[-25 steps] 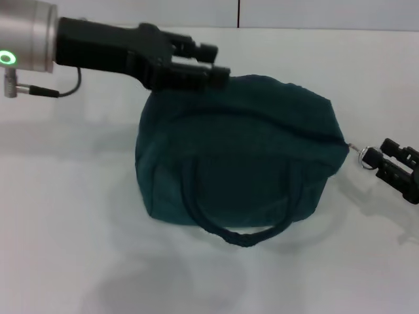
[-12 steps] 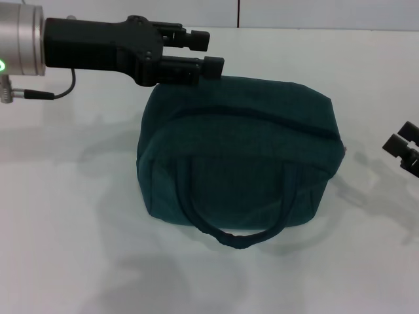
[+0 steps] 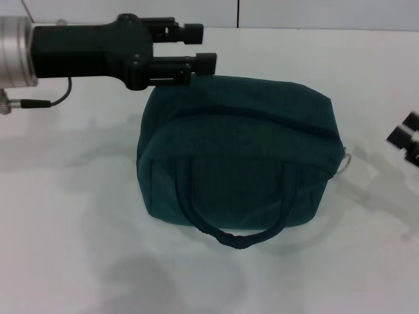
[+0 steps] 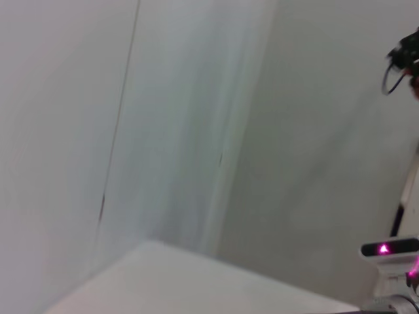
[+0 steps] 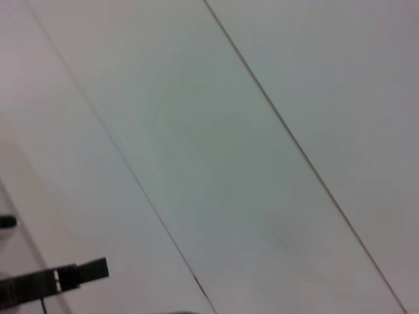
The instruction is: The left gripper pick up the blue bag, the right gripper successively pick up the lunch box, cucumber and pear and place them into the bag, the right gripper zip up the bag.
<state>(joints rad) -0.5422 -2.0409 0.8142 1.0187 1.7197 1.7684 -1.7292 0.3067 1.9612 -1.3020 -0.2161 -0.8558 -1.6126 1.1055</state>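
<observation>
The blue bag (image 3: 239, 157) stands in the middle of the white table, its zipper shut and its front loop handle (image 3: 239, 235) hanging down. The silver ring pull (image 3: 345, 161) hangs at the bag's right end. My left gripper (image 3: 201, 46) is open and empty, just above and behind the bag's top left corner, not touching it. My right gripper (image 3: 407, 134) is open and empty at the right edge of the head view, apart from the ring pull. The lunch box, cucumber and pear are not in view.
The white table (image 3: 72, 216) spreads around the bag, with a pale wall behind. The left wrist view shows wall panels and a small device with a pink light (image 4: 386, 248). The right wrist view shows only wall panels and a black bar (image 5: 59, 278).
My right gripper let go of the ring pull and drew back to the right. My left gripper released the bag's top, opened and lifted up and left. The bag settled upright.
</observation>
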